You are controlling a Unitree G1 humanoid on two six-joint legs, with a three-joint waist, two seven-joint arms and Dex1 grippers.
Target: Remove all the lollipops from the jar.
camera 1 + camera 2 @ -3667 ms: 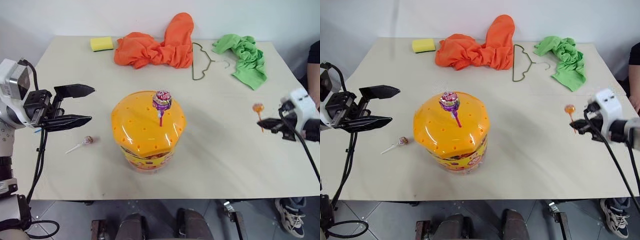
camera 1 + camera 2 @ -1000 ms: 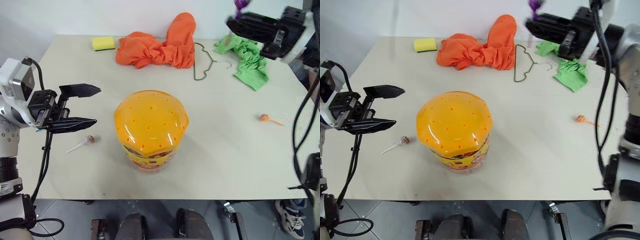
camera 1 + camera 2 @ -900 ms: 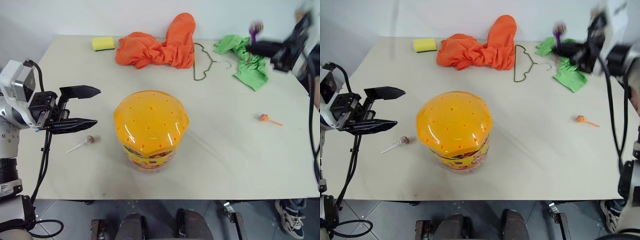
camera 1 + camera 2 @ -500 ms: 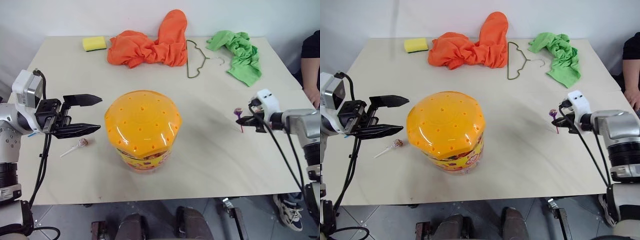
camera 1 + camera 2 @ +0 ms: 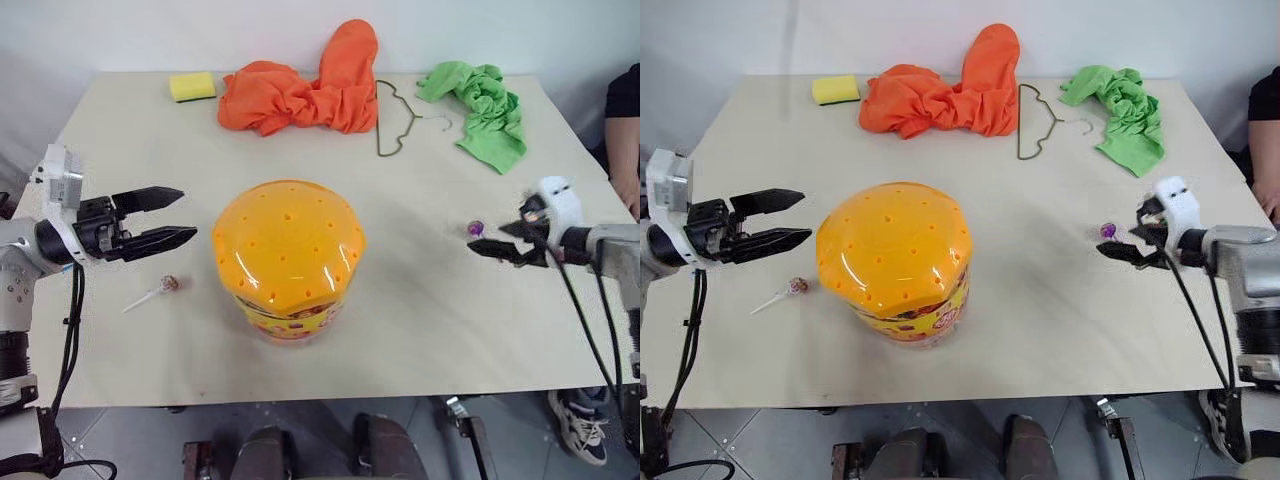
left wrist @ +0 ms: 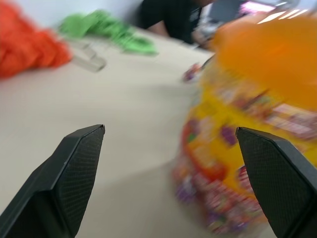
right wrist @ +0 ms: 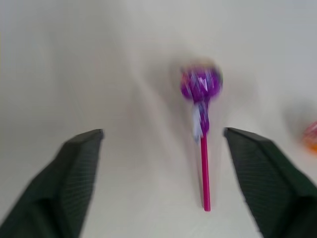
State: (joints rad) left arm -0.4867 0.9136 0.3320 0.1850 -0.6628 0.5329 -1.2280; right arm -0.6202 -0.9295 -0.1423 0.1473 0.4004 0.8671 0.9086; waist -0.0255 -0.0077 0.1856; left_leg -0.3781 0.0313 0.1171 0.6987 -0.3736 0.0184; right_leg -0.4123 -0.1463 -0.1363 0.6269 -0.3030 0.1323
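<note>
With both tools spread, the right tool (image 5: 492,248) beside the purple lollipop (image 5: 476,228) well in from the worktop's (image 5: 420,330) right edge, that candy isn't about to roll off; the jar (image 5: 288,255) stands centre-front.

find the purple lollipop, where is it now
The purple lollipop lies on the table at the robot's right, just off the open right gripper, right of the jar.

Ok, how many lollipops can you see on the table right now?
3: a lollipop left of the jar, a purple one before the right pincer, and an orange blur beside it, likely a third. Others may hide inside the jar.
</note>
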